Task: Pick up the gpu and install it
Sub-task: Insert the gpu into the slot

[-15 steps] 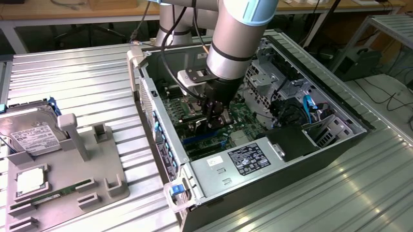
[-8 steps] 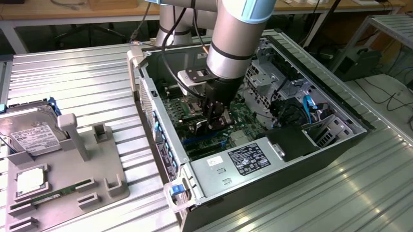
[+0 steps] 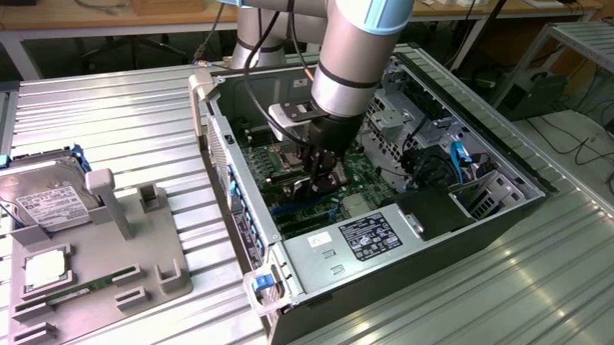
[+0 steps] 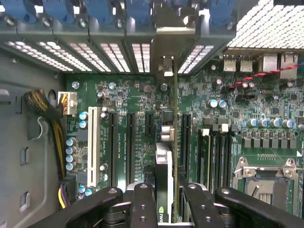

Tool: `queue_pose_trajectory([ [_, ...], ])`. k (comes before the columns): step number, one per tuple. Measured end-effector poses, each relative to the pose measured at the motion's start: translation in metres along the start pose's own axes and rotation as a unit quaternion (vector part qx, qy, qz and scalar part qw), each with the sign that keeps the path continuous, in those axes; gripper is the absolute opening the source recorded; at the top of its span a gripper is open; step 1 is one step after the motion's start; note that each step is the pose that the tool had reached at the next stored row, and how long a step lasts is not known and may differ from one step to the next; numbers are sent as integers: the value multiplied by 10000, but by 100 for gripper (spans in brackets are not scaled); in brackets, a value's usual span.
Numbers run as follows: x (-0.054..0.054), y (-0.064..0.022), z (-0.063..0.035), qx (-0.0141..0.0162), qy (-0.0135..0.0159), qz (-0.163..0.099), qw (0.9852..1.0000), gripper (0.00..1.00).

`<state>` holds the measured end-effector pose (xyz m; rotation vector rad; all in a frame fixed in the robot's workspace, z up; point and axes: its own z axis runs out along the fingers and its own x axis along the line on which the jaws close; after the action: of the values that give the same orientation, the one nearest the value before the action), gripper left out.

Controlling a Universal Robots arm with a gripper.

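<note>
- Gripper point(image 3: 321, 169): hung from the grey arm, reached down inside the open computer case point(image 3: 499, 144); its black fingers point(image 4: 142, 202) stood partly closed, pinching the gpu between them.
- Gpu point(image 4: 167, 156): held on edge, seen end-on in the wrist view as a thin green board with a pale shroud edge; it stood over the motherboard point(image 4: 228, 118), lined up along the black expansion slots point(image 4: 130, 147), its far end reaching toward the slotted rear panel point(image 4: 104, 54). Whether its lower edge sat in a slot I could not tell.
- Room beside the card: a white slot point(image 4: 94, 142) and two black ones lay on one side; the CPU socket point(image 4: 266, 178) lay well apart on the other.
- Cable bundle point(image 4: 50, 118): yellow and black, against the case wall, apart from the card.
- Power supply point(image 3: 360, 241): silver box with a label, at the near end of the case in the exterior view, just beside the gripper's working space.
- Grey fixture tray point(image 3: 144, 266): on the ribbed metal table point(image 3: 537, 287), at the exterior view's left, well apart from the case; it carried a hard drive point(image 3: 43, 198), a CPU point(image 3: 46, 269) and a RAM stick point(image 3: 82, 291).
</note>
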<state>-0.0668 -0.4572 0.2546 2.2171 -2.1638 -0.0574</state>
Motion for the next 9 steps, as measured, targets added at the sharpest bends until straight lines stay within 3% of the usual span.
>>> queue_pose_trajectory([
  [9, -12, -4, 0, 0, -1, 22, 10000, 27],
])
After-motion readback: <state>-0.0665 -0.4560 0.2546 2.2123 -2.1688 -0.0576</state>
